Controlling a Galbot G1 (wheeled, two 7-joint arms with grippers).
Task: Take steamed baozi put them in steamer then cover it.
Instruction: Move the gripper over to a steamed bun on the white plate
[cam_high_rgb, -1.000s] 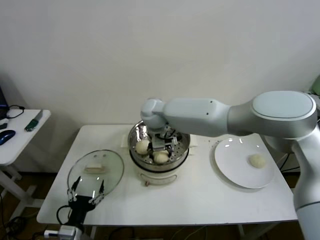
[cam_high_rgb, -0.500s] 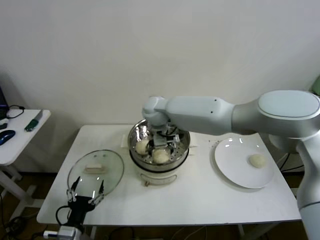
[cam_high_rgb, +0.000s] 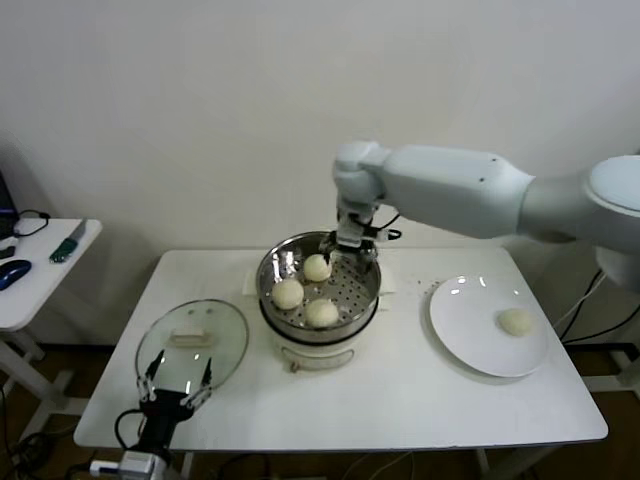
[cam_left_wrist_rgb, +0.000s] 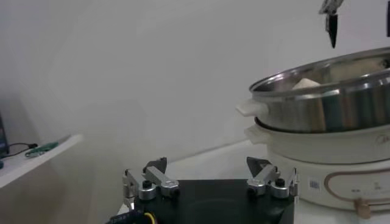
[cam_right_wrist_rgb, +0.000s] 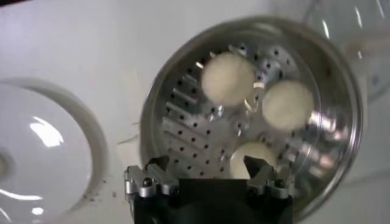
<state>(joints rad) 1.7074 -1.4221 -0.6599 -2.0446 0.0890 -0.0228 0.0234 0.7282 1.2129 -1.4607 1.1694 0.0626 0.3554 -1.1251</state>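
Hovering over the steamer (cam_high_rgb: 318, 290), my right gripper (cam_high_rgb: 352, 240) is open and empty above three buns (cam_high_rgb: 317, 267).

- Steamed baozi (cam_high_rgb: 317, 267): smooth cream-white.
- Steamer (cam_high_rgb: 272, 300): shiny silver steel, floor dotted with round holes, on a white base.
- Cover (cam_high_rgb: 228, 345): clear glass, cream handle.
- Plate (cam_high_rgb: 470, 340): glossy white.
- Worktop (cam_high_rgb: 400, 395): plain white.
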